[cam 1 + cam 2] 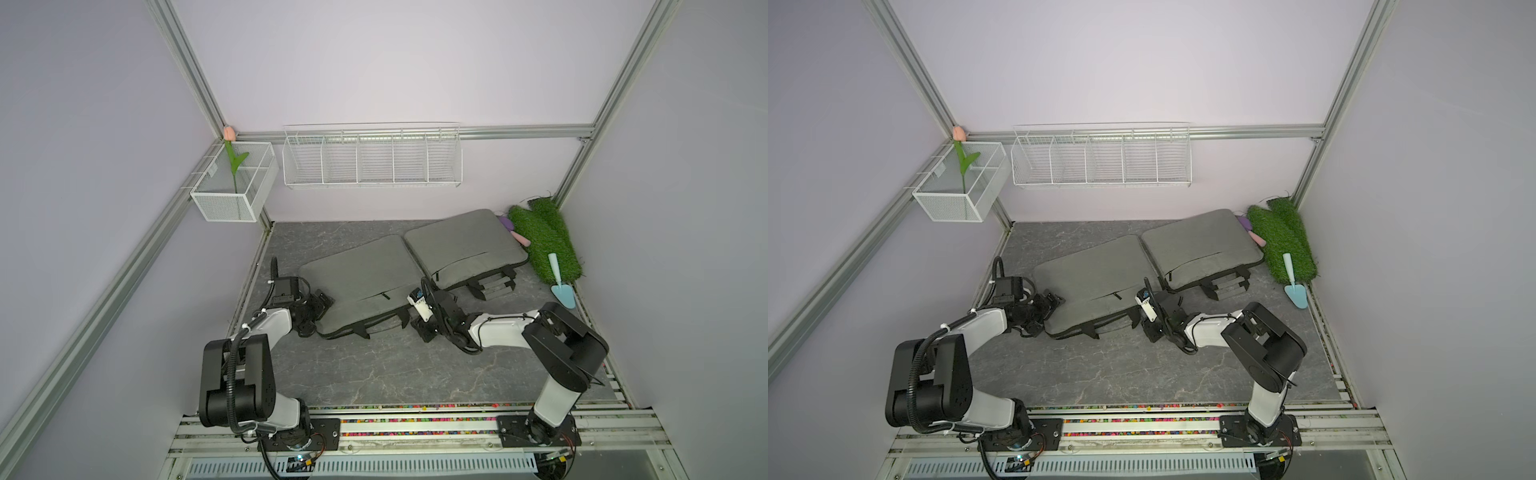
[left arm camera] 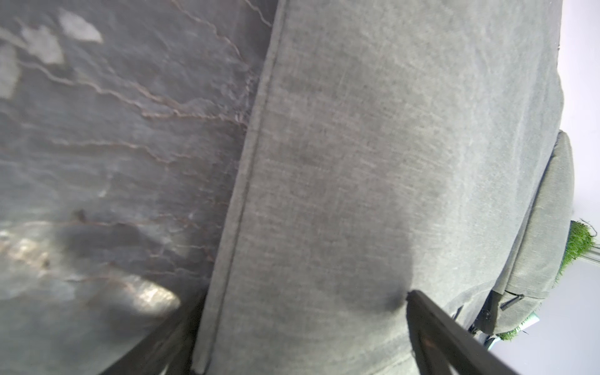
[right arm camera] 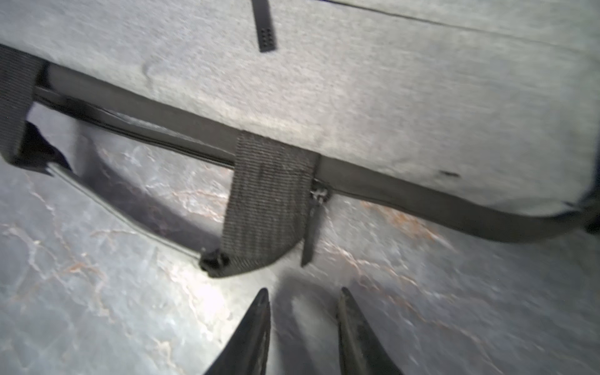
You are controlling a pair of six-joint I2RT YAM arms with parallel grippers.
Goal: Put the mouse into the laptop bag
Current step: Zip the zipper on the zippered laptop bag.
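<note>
A grey laptop bag (image 1: 357, 282) (image 1: 1092, 282) lies flat on the dark marbled table in both top views. My left gripper (image 1: 316, 316) (image 2: 302, 295) is open wide at the bag's left end, with one finger on the grey fabric (image 2: 324, 162) and one beside the edge. My right gripper (image 1: 420, 329) (image 3: 304, 290) hovers low over the table just in front of the bag's near edge, open with a narrow gap and nothing in it. It points at a black handle strap (image 3: 266, 201) and a zipper pull (image 3: 313, 227). The mouse shows in no view.
A second grey bag (image 1: 461, 249) lies behind and to the right, touching the first. Rolled green turf (image 1: 544, 245) and a blue trowel (image 1: 561, 286) sit at the right wall. A white wire rack (image 1: 372, 156) and a mesh box (image 1: 235, 183) hang above the table's back.
</note>
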